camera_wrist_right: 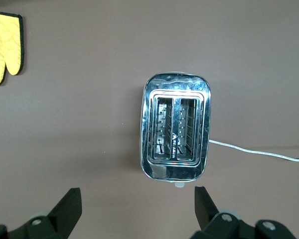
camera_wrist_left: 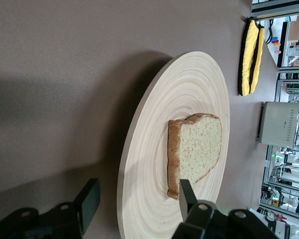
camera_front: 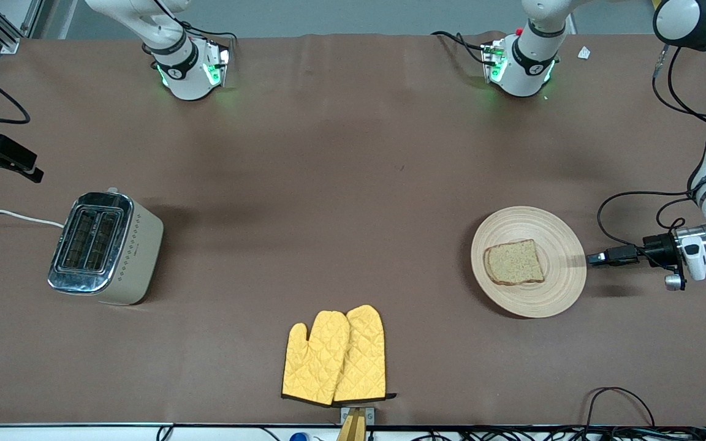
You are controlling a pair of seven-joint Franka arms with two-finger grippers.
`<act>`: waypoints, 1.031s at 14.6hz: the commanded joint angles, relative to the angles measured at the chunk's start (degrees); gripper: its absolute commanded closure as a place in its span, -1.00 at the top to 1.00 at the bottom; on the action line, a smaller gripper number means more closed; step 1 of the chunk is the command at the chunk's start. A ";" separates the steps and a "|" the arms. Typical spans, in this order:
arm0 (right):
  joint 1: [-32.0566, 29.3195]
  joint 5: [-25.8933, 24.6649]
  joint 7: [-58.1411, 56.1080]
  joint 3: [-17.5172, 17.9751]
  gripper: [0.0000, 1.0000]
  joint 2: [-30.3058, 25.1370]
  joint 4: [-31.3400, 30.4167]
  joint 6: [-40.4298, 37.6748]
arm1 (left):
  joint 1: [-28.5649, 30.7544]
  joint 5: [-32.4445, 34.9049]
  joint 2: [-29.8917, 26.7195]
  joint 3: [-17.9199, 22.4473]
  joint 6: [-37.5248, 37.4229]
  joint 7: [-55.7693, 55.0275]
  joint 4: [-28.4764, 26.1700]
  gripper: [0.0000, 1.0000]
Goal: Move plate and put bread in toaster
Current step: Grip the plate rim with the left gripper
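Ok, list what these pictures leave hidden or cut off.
- Right pincer: front view's edge cuts off most of its arm.
- Left pincer: fingers hover by the round beige wooden plate's rim; left wrist view's edge crops the pincer.
- Square brownish speckled bread slice: underside hidden by the plate.
- Cream two-slot toaster with chrome top: slot bottoms are too dark in the right wrist view.
- Yellow quilted oven mitts: right wrist view's edge crops them.
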 commanded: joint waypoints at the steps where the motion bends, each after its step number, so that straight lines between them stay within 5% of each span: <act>1: 0.10 -0.68 -0.03 0.14 1.00 -1.63 -1.86 0.86 | -0.10 -1.02 0.77 -0.32 0.40 0.53 1.05 0.27; 15: 0.10 -0.68 -0.03 0.14 1.00 -1.63 -1.86 0.86 | -0.36 -3.13 3.76 -0.67 1.11 5.28 1.14 -0.39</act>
